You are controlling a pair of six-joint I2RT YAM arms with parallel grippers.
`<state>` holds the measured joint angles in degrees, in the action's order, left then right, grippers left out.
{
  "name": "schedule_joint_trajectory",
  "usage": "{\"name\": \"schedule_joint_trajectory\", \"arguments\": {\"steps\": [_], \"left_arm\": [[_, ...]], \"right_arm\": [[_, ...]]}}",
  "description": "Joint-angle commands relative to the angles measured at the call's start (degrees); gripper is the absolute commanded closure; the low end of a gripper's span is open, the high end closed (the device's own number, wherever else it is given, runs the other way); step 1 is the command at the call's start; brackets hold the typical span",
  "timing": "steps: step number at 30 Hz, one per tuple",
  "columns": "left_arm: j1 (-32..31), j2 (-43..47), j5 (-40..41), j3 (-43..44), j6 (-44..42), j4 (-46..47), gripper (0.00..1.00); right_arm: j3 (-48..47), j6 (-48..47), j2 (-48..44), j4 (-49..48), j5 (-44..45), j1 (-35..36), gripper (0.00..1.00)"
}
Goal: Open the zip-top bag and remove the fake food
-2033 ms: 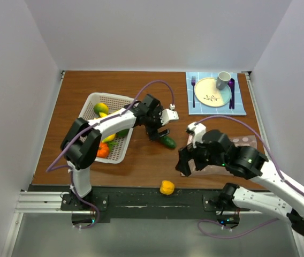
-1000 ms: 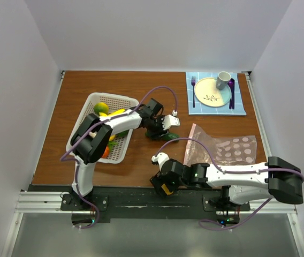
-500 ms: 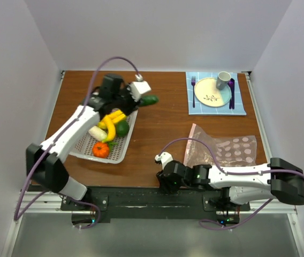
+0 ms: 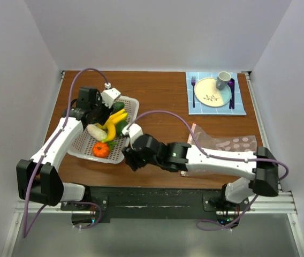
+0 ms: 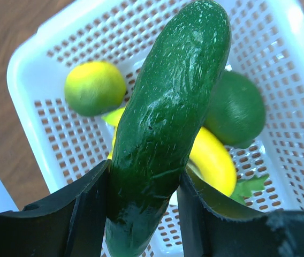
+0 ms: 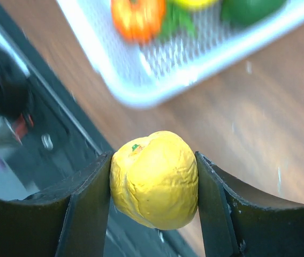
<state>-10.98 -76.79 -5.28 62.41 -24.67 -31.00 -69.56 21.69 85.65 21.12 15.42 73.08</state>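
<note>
Fake food (image 4: pixel 109 126): pinching cucumber (image 5: pixel 168 123) in left gripper (image 5: pixel 141 211) above perforated basket (image 5: pixel 29 107), yellow fruit (image 6: pixel 154 176) in right gripper (image 6: pixel 153 217) near its rim; best lowering inside before releasing.

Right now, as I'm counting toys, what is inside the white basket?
Seen in the white basket: yellow bananas, an orange fruit, a white piece, a dark green round fruit, a yellow-green lemon. The cucumber in the left gripper hides what lies beneath it.
</note>
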Motion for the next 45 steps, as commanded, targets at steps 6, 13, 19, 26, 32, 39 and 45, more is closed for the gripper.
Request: {"name": "schedule_joint_trajectory", "arguments": {"steps": [6,13,19,26,32,39,45], "left_arm": [[2.6,-0.5,3.7,-6.1,3.7,4.7,0.72],[3.7,-1.3,3.5,-6.0,5.4,7.0,0.01],[4.4,0.4,1.5,-1.2,9.6,6.8,0.00],[6.3,5.4,-6.1,3.6,14.3,6.9,0.00],[7.7,6.9,-9.7,11.6,14.9,4.6,0.00],[9.5,8.4,-11.6,14.9,15.3,1.9,0.00],[9.7,12.4,-11.0,9.7,17.4,3.7,0.01]], "right_arm": [[-15.1,-0.2,13.7,-6.5,-6.2,-9.3,0.94],[-19.6,2.0,20.4,-10.1,-11.0,-9.2,0.92],[-21.5,2.2,23.4,-10.7,-14.3,-9.2,0.85],[-19.7,2.0,21.4,-10.0,-12.9,-9.1,0.01],[-21.6,0.8,17.0,-3.2,-8.5,-9.2,0.01],[-17.2,0.8,2.6,7.1,5.0,-9.2,0.01],[-8.8,1.2,-11.3,16.0,16.7,-9.2,0.02]]}}
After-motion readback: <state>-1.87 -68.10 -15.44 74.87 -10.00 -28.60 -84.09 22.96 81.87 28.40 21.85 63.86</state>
